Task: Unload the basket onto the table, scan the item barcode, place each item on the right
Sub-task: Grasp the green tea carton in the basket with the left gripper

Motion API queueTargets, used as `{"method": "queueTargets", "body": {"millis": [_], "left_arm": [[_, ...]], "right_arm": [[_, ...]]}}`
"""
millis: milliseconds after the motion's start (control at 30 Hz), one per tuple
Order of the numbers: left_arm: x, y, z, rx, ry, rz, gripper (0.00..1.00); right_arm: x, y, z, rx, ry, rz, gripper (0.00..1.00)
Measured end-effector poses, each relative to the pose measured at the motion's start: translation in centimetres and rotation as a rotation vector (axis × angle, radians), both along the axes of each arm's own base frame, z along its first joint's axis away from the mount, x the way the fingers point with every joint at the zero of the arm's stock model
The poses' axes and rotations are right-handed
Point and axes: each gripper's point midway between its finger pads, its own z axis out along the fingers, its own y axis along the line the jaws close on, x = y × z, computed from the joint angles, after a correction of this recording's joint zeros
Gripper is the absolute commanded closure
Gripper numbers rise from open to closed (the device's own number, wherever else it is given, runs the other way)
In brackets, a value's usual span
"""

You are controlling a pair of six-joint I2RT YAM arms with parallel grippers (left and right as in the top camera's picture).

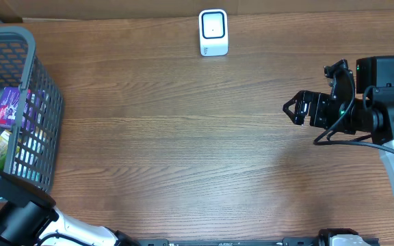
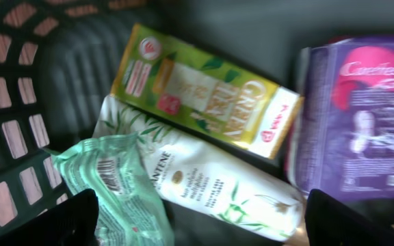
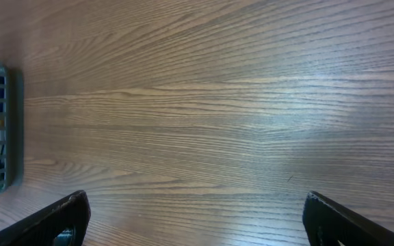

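Left tool [image 2: 217,222] spread in basket [image 1: 46,109], tips cropped, purple pack [image 2: 361,116] cut off

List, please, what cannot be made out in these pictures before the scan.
- Left wrist: no barcode can be seen on the green tea box or the Pantene bottle.
- Left wrist: the purple Carefree pack is cut off by the right edge.
- Overhead: the basket wall screens its contents; the scanner face is too small.
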Motion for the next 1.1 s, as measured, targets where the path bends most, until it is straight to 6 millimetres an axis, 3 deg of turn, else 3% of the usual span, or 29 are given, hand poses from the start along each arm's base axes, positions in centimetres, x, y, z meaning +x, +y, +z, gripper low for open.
{"method": "queueTargets", "body": {"millis": [133,233,333,800,900,1100], "left_arm": [[0.1,0.8,-1.4,0.037,0.009,-0.044,0.16],[0.5,1.4,-2.2,0.077,0.024,-0.133,0.03],[0.5,1.5,-2.8,0.094,0.049,-0.222,0.01],[1.6,2.6,-2.4,0.217,0.184,-0.792,0.00],[2.7,3.2,-2.0,0.279,0.185,-0.905,0.06],[4.1,2.3,-2.6,0.294,0.180,-1.125,0.01]], "right_arm": [[0.0,0.0,-0.3,-0.001,0.014,0.000,0.00],[0.0,0.0,-0.4,-0.001,0.018,0.000,0.00],[0.0,0.0,-0.4,-0.001,0.018,0.000,0.00],[-0.2,0.0,-0.6,-0.001,0.033,0.000,0.00],[-0.5,0.0,-0.7,-0.001,0.044,0.000,0.00],[-0.5,0.0,-0.7,-0.002,0.046,0.000,0.00]]}}
